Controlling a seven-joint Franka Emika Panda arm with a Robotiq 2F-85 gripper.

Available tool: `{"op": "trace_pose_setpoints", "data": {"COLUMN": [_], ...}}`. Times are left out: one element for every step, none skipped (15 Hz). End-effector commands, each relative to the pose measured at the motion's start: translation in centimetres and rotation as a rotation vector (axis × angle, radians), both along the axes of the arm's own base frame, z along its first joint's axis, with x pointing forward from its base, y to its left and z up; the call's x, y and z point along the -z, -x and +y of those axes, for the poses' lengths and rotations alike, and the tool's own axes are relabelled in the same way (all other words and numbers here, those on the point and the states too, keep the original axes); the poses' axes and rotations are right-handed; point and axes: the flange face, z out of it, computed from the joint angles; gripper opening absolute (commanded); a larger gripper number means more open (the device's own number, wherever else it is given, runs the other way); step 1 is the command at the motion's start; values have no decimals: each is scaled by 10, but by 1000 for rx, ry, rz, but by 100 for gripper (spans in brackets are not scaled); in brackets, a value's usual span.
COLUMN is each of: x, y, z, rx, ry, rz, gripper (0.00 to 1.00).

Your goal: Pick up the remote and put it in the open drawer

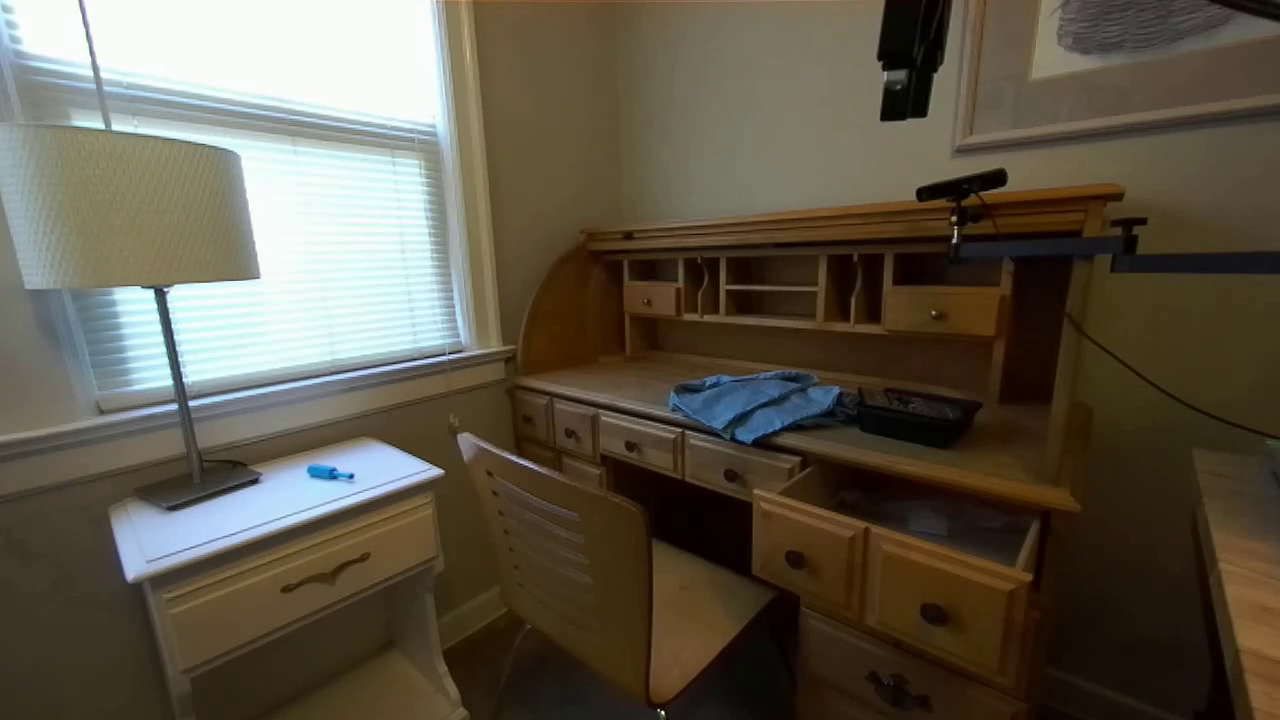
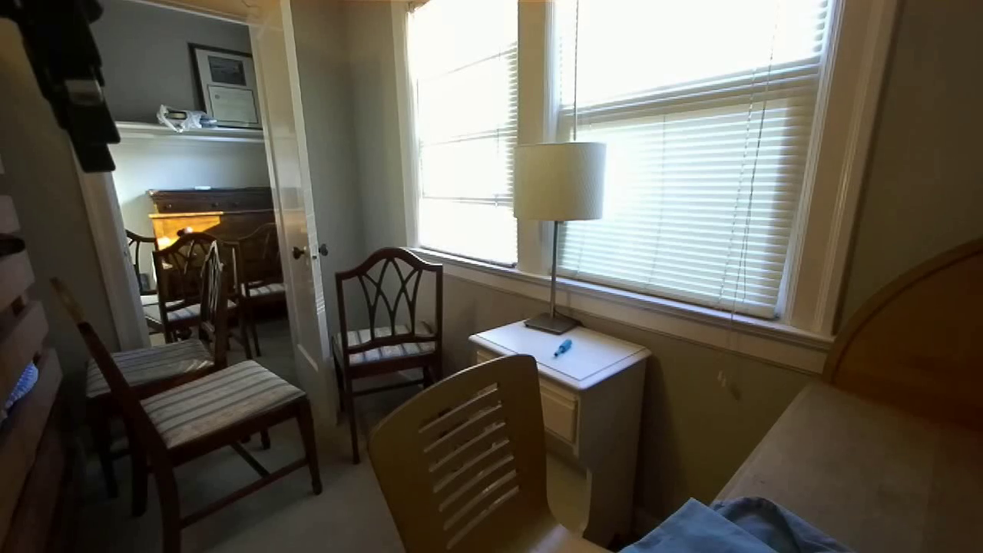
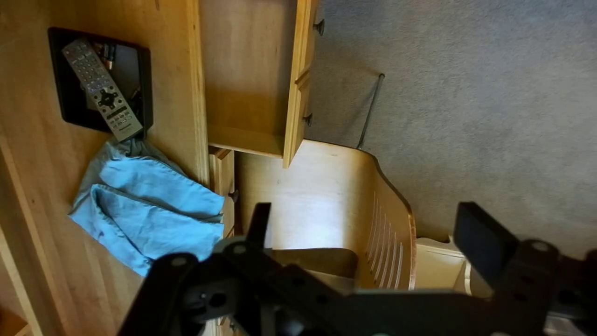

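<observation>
Silver Panasonic remote: long axis slanting across black tray, branded end apparently over the rim toward blue cloth; my gripper, fingers apart.

In the wrist view your gripper is blurred, its base cut off by the edge, and it hides part of the chair. There, too, you lose the end of the open drawer farther from that chair. The remote partly covers small items from you, and its button labels are too small to read. In both exterior views you get only a cropped gripper. In an exterior view what lies in the black tray is too dim to make out, and on the left you cannot tell what the small blue object on the nightstand is
</observation>
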Motion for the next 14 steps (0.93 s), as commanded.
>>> {"op": "trace_pose_setpoints", "data": {"x": [7,13,18,25,31,38,45,51,55,46,50,50,49,49], "y": [1,0,0,-2,-3,-6,-7,-8,-8,-9,-9,-9,-9,-9], "z": [-6,-12,-19,-28,-36,-46,-54,-63,-68,-60,-64,-63,-62,-61], "rx": [24,20,21,27,43,65,85,132,152,107,117,116,113,110], "ry": [5,4,5,1,6,6,-1,10,10,-5,-6,-7,-7,-7], "rz": [-1,4,0,-8,-17,-32,-35,-49,-46,-22,-17,-17,-18,-19], "gripper": [100,100,100,100,100,100,100,100,100,100,100,100,100,100]}}
